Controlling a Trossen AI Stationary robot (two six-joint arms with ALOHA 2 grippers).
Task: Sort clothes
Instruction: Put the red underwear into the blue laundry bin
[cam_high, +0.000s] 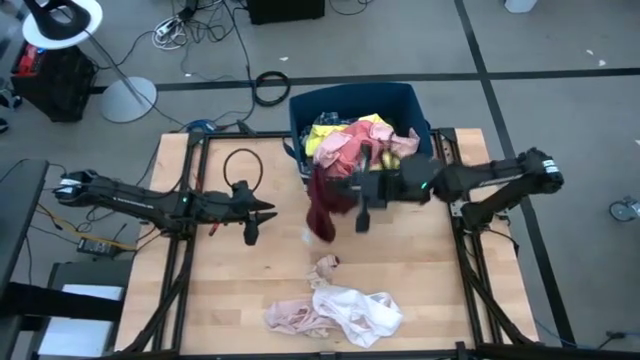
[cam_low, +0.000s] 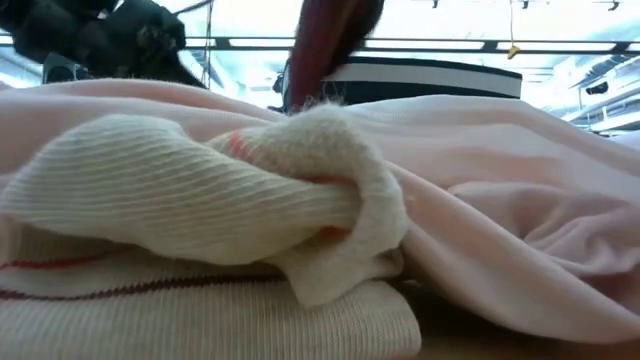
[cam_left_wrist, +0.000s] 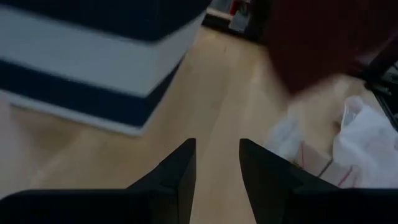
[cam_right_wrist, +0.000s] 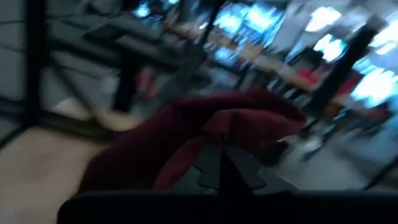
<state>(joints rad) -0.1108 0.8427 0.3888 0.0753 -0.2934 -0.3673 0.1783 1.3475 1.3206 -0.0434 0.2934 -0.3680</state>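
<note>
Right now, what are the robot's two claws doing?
Left gripper: open, holding nothing, over the table.
Right gripper: shut on the maroon cloth.

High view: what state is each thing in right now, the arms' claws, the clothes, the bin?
Right gripper: shut on maroon garment, which hangs above the table.
Left gripper: open, empty.
Bin: heaped with clothes.
Pink and white pile: lying crumpled at the near table edge.
</note>
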